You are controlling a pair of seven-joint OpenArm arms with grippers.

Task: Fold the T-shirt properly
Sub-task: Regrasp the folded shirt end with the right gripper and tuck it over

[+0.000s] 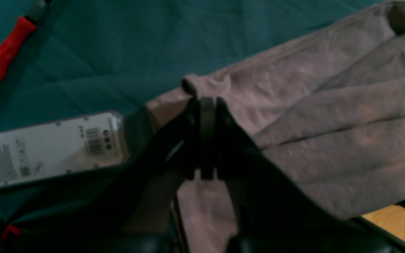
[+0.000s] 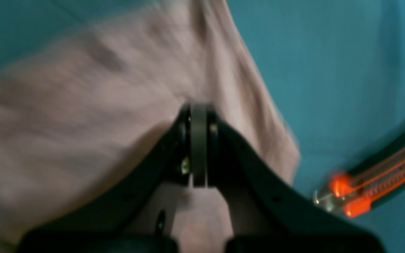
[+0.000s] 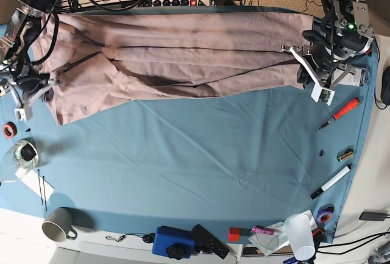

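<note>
The mauve T-shirt [image 3: 183,57] lies stretched in long folds across the far half of the blue table cloth [image 3: 201,160]. My left gripper [image 3: 303,64] is at the shirt's right end. In the left wrist view the left gripper [image 1: 206,102] is shut on a bunched corner of the shirt [image 1: 329,116]. My right gripper [image 3: 44,86] is at the shirt's left end. In the right wrist view the right gripper [image 2: 198,107] is shut above the cloth [image 2: 83,116], which is blurred.
A red-handled screwdriver [image 3: 340,113] [image 1: 4,56] and a white labelled pack [image 1: 55,149] lie beside the left gripper. An orange utility knife [image 2: 374,182] lies near the right gripper. Tape rolls [image 3: 23,152], a mug [image 3: 58,224], a marker [image 3: 332,181] and a cup [image 3: 300,233] line the edges.
</note>
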